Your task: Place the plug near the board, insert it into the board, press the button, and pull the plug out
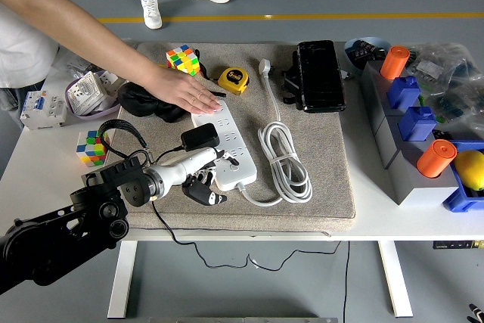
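Head view shows the plug (200, 138) on the board (227, 149); left hand (203, 178) curled, holding nothing; button press seems underway, needing a fingertip lowered precisely.

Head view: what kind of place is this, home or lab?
Most likely a robotics lab or test area: a height-adjustable table on a grey floor with a yellow line, cluttered with test props like a power strip, tape measure and Rubik's cubes.

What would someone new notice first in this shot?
A person's bare hand presses flat on the far end of the white power strip mid-mat. At the strip's left edge sits a black plug adapter, with the left robot hand just below it at the strip's near end.
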